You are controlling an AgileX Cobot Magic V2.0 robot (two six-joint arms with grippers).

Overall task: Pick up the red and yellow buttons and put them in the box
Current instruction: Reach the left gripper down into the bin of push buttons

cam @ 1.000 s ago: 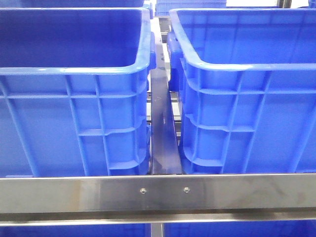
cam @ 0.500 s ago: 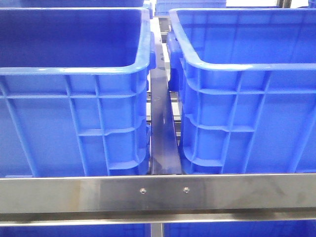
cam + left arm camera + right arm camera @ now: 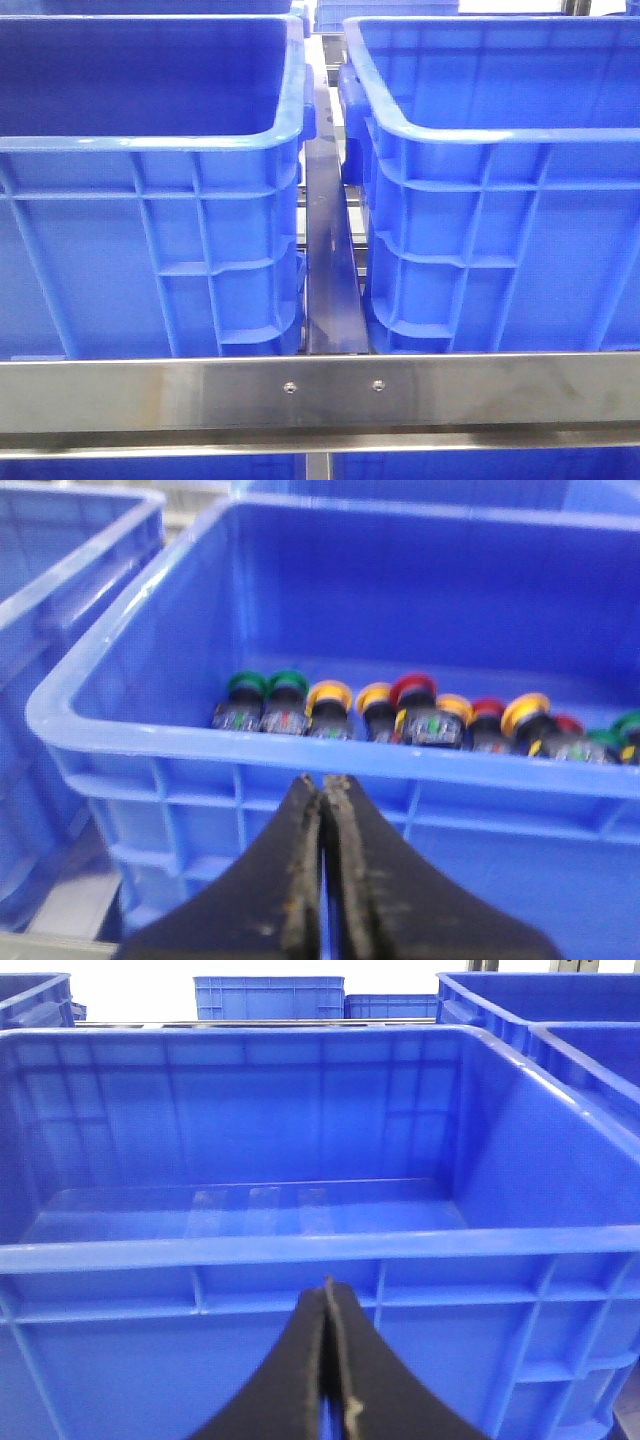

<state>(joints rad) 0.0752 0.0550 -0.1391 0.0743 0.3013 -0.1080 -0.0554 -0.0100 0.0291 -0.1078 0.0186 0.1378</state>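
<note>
In the left wrist view a blue crate (image 3: 330, 755) holds a row of push buttons on its floor: a red-capped button (image 3: 412, 688), a yellow-capped button (image 3: 329, 695), more red and yellow ones and some green ones. My left gripper (image 3: 322, 780) is shut and empty, just outside that crate's near wall below its rim. In the right wrist view an empty blue box (image 3: 300, 1250) faces me. My right gripper (image 3: 328, 1285) is shut and empty, outside its near wall. The front view shows two blue crates, left (image 3: 150, 145) and right (image 3: 480, 135), with no gripper or button in sight.
A steel rail (image 3: 320, 390) crosses in front of the crates, and a dark metal bar (image 3: 328, 260) runs between them. More blue crates stand behind (image 3: 268, 998) and beside (image 3: 60, 590) the near ones.
</note>
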